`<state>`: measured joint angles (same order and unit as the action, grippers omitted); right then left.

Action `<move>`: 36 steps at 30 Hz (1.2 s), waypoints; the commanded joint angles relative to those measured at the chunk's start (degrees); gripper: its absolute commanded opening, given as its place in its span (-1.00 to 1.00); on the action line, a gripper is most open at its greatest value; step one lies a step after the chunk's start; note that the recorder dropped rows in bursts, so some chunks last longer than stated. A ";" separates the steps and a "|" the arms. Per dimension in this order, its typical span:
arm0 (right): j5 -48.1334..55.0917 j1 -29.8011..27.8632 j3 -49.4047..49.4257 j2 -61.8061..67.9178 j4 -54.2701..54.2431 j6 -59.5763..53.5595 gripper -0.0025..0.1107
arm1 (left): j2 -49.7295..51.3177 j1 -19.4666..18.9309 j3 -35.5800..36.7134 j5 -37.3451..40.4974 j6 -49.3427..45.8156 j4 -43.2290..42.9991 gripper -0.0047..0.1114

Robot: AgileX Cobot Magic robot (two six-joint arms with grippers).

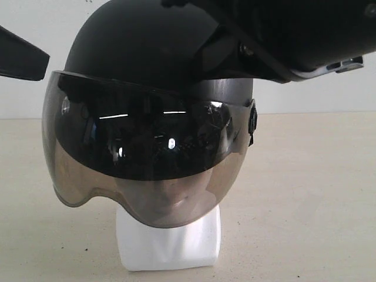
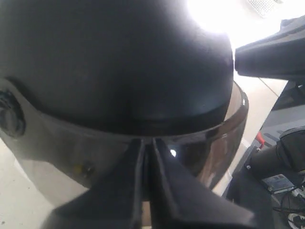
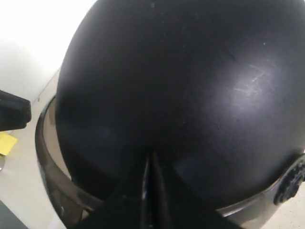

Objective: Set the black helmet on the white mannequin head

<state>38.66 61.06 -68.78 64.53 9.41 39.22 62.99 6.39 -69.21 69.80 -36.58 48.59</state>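
The tabletop [image 1: 305,194] is beige. On it stands the white mannequin head [image 1: 170,244], and the black helmet [image 1: 141,47] sits on top of it, so the task looks nearly done, imo. The shell covers the skull, and the smoky visor [image 1: 147,147] hangs over the face, which shows faintly through it. The helmet looks a bit turned vs. the face, but I cannot be sure.

The right hand is at the shell, the left just off it. The left hand [image 2: 145,143] has its fingers pressed together, tips a little short of the helmet, about level with the seam where shell meets visor, with nothing between them. The right hand [image 3: 150,157] is fully closed too and empty, tips right at the shell near its lower rim. I cannot confirm contact.

Risks, as I judge them: the head only stands on its block base, not fixed afaik. If one hand pushes sideways w/o the other, helmet and head can tip over together. Closed tips can also slide on the matte shell, then catch the visor edge and flip or scratch it. Pulling away at an angle can drag the helmet crooked.

Writing: I can read no brand, label or text on shell, visor or pivot knob [image 1: 252,120].
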 commanded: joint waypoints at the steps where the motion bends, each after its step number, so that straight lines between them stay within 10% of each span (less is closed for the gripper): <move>1: 0.79 0.09 0.11 1.10 -0.11 -0.75 -0.96 | -0.17 0.37 1.11 0.16 0.09 -0.15 -0.84; 36: 1.74 0.09 0.11 1.32 -1.93 -0.89 -0.96 | 5.67 3.75 2.65 0.16 -5.05 1.19 -0.84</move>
<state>40.07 61.06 -68.78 65.18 7.88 38.56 68.52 8.36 -68.85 68.58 -42.82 53.87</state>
